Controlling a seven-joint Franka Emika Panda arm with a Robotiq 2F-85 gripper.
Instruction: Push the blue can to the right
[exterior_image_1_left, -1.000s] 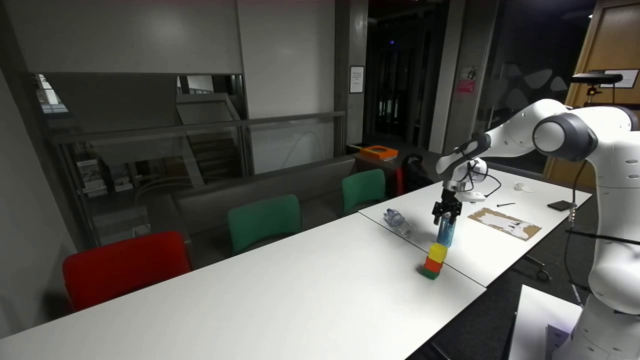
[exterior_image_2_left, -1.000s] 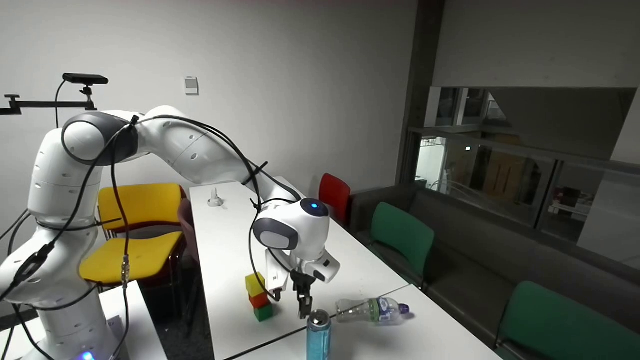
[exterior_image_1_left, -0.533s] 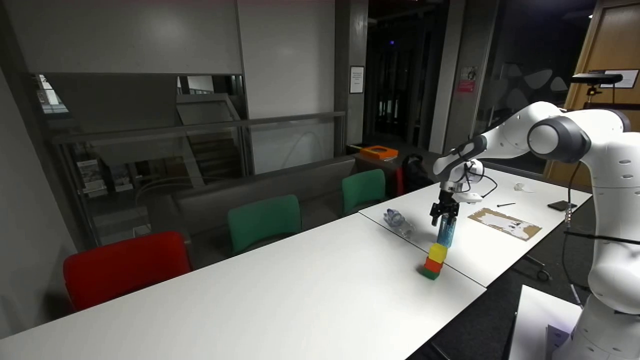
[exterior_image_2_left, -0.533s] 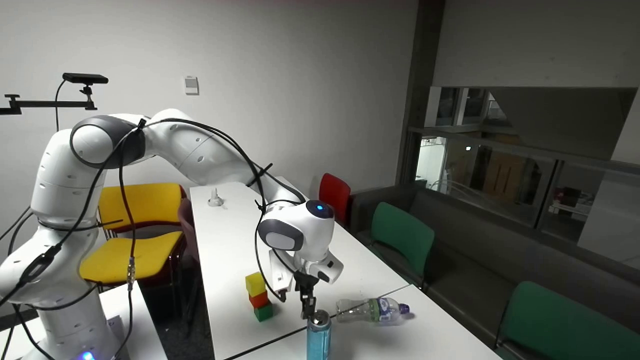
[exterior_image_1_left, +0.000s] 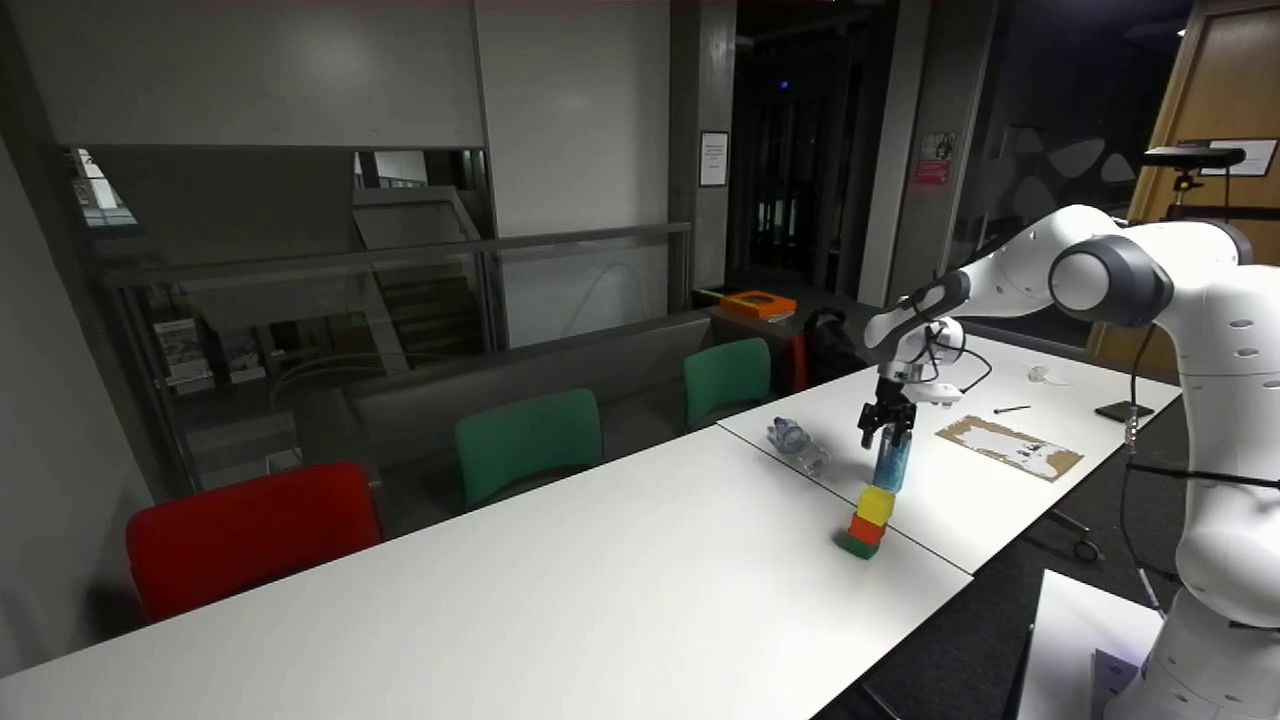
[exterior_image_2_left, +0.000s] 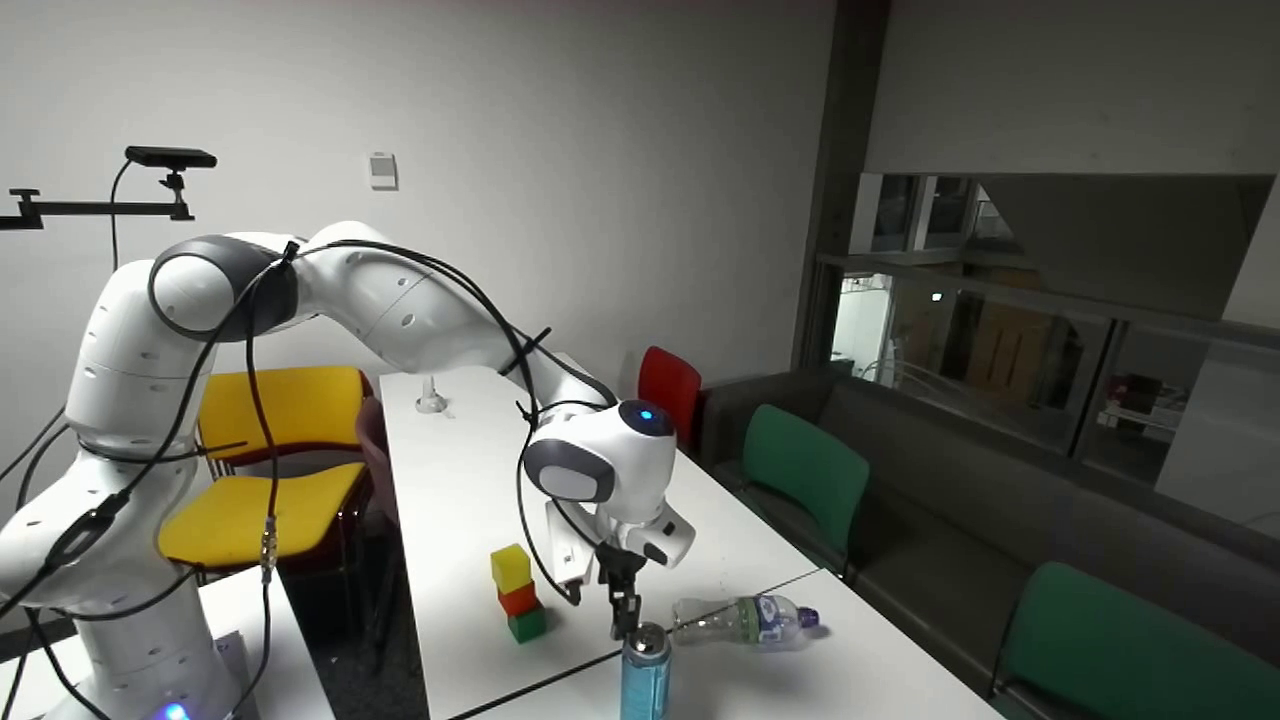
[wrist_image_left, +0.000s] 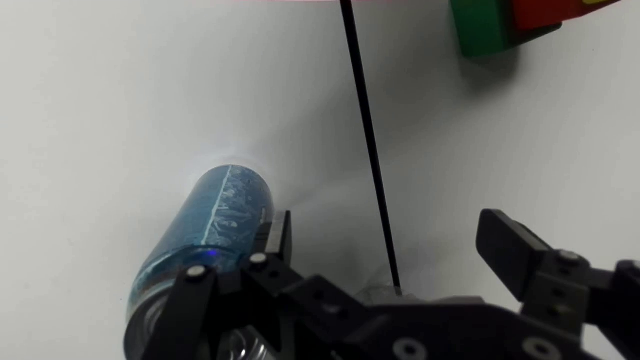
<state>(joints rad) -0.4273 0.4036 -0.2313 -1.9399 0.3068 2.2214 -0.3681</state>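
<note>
Got my gripper (wrist_image_left: 387, 232) pointing down over the white table (exterior_image_1_left: 480, 610), fingers (wrist_image_left: 507, 250) spread well apart, with tabletop and the black seam (wrist_image_left: 368, 125) showing through the gap in the wrist view. The blue can (wrist_image_left: 215, 215) is standing upright right next to it, but outside that gap: one finger sits alongside it, up by the can's top. Whether that finger is actually touching or only just beside it, I honestly can't tell from my feeds. The can is near the seam, same side as a ragged brown-and-white board (exterior_image_1_left: 1010, 447) that lies flat farther off in an exterior view. Across the seam from the can there's a little block tower (exterior_image_1_left: 869, 525): yellow block (exterior_image_2_left: 511, 569) on top, red block (exterior_image_2_left: 519, 599) in the middle, green block (exterior_image_2_left: 527, 625) at the bottom. Then there's a clear plastic bottle (exterior_image_2_left: 745, 621) with a purple cap, lying on its side close to the seam; both exterior views put it near the can. My white arm (exterior_image_2_left: 410, 315) comes over from its base beside the table. Past the far edge I've got a red chair (exterior_image_1_left: 250, 535) and a couple of green chairs (exterior_image_1_left: 530, 440), with a dark couch (exterior_image_2_left: 980, 520) behind the green ones, and a yellow chair (exterior_image_2_left: 310, 410) sits on the arm's side in an exterior view.
</note>
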